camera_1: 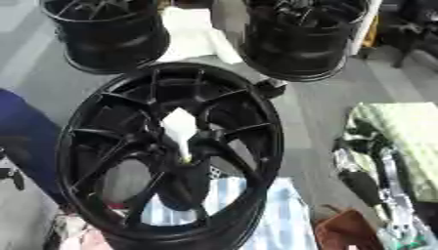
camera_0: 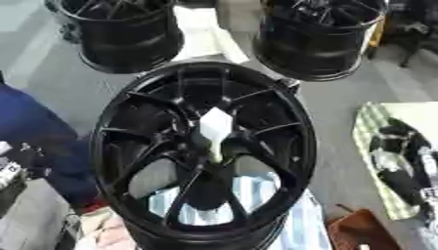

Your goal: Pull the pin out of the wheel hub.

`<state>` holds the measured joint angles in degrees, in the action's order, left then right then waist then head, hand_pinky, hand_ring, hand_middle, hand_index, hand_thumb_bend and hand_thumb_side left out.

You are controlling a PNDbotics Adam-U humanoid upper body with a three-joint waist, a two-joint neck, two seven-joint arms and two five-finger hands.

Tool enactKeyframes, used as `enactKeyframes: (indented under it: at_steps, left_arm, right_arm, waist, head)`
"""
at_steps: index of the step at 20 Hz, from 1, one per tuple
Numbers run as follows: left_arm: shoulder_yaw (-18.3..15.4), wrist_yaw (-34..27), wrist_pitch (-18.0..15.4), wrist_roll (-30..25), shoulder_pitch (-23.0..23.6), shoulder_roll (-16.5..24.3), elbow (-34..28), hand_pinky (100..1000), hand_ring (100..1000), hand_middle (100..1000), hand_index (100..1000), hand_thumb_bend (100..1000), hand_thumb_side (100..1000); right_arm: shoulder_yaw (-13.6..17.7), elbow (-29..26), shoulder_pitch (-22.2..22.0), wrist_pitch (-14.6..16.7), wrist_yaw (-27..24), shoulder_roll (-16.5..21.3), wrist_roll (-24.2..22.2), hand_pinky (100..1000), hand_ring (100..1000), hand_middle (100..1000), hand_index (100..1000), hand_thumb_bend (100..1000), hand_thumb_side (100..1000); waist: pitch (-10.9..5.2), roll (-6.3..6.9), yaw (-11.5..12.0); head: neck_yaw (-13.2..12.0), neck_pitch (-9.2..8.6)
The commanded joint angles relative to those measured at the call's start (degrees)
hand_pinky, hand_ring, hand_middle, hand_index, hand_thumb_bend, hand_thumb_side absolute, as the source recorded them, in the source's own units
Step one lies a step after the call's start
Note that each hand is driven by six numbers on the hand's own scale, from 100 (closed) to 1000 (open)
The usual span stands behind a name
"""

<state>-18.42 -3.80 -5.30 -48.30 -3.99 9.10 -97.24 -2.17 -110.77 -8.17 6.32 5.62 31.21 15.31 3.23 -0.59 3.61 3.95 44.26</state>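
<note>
At the left edge of the floor there is a blue shape (camera_0: 34,132) and the left robot hand below it; the hand shows at the edge of both views. In the middle stands the black wheel hub (camera_0: 204,151), face up toward the camera, with blue-and-white striped cloth (camera_0: 256,195) showing through its lower openings. A white pin (camera_0: 214,128) sits at the hub's centre, its broad diamond-shaped top uppermost and its narrow end pointing down into the centre bore. Nothing touches it. Two more black wheels stand beyond, one toward the far left (camera_0: 120,34) and one toward the far right (camera_0: 321,36). At the right edge, the right robot hand (camera_1: 363,183) hangs black and silver over a pale green cloth (camera_1: 402,127), well apart from the hub; whether its fingers are apart or curled I cannot tell. By my reading the task has not begun: the pin is still seated, and the reach, the grasp and the pull all remain.
</note>
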Motion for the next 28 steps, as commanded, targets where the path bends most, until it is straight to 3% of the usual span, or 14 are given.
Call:
enactKeyframes:
  at_steps: [1,4,9,17,20,23,28]
  left_arm:
    - [-0.51,0.14,0.1,0.2,-0.2,1.18,-1.4,431,1000,650,876,100,794]
    - [0.32,0.44,0.24,-0.54,-0.44,1.9,-1.45,432,1000,651,877,100,799]
    - [0.99,0.58,0.5,-1.37,-0.74,2.46,-1.6,433,1000,649,878,100,798]
    - [1.29,0.03,0.82,-1.72,-0.85,2.54,-2.04,434,1000,649,879,100,795]
    - [1.4,-0.21,0.86,-1.84,-1.08,2.24,-2.14,434,1000,649,879,100,795]
    - [1.36,-0.42,0.82,-1.81,-1.27,2.11,-2.2,435,1000,649,880,100,793]
    - [1.47,-0.79,0.63,-1.94,-1.77,1.93,-2.32,435,1000,650,881,100,790]
  right_arm:
    - [1.22,-3.67,0.09,0.53,-3.68,5.09,-0.91,756,703,752,901,158,461]
    - [-0.31,-3.81,2.61,2.2,-2.76,7.96,-2.69,771,713,761,921,196,410]
    - [-7.19,-3.82,9.62,6.53,1.47,15.02,-7.03,798,761,812,952,224,340]
    - [-18.69,-3.82,21.13,13.61,8.47,26.52,-14.11,854,866,908,985,243,301]
    - [-23.04,-3.82,25.48,16.29,9.96,30.53,-16.79,876,906,938,989,304,314]
    - [-27.16,-3.82,29.66,17.2,11.41,30.06,-19.36,898,941,958,994,341,313]
    - [-30.74,-3.78,36.58,13.5,10.53,25.77,-23.62,899,942,955,993,350,311]
  waist:
    - [-0.31,0.01,0.04]
    - [-0.49,-1.24,1.59]
    - [-0.78,-2.28,2.99]
    - [-0.98,-2.42,4.77]
    - [-0.76,-2.07,5.56]
    - [-0.53,-1.83,6.25]
    - [0.04,-1.57,7.48]
  head:
    - [0.12,-0.14]
    - [1.67,-0.14]
    - [2.84,-0.14]
    - [4.67,-0.14]
    - [5.81,-0.14]
    - [6.56,-0.14]
    - [7.84,-0.14]
